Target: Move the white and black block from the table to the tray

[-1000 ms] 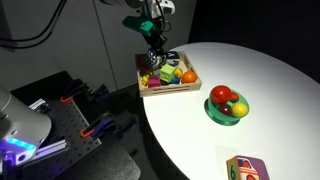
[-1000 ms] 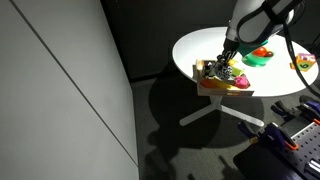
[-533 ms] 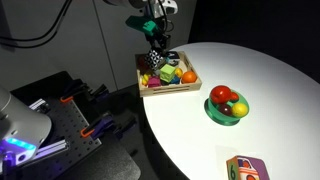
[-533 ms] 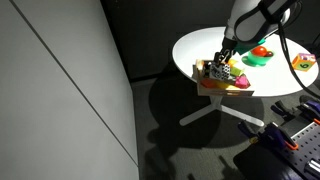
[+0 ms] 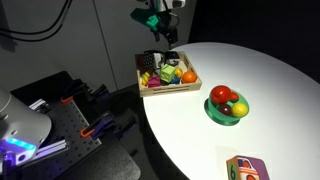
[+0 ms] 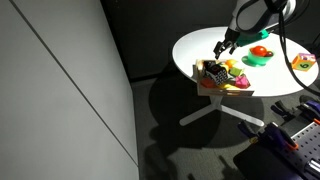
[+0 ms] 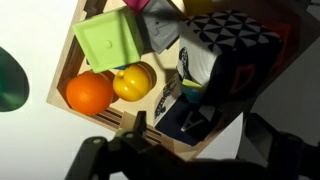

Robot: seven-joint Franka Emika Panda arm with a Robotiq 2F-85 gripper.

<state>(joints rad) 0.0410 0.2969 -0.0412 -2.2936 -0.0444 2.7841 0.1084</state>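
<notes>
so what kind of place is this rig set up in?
Probably a robotics lab or workshop rather than a home. There is a black equipment bench with orange clamps, a bare grey partition wall, dark surroundings, and a staged round white table.

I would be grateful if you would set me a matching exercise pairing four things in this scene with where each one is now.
Things:
1. white and black block
2. green bowl
3. colourful cube
4. end effector

Places:
A. raised above the tray
B. on the table, holding toy fruit
C. inside the tray
D. alone near the table's edge

Pairs: 1-C; 2-B; 3-D; 4-A
</notes>
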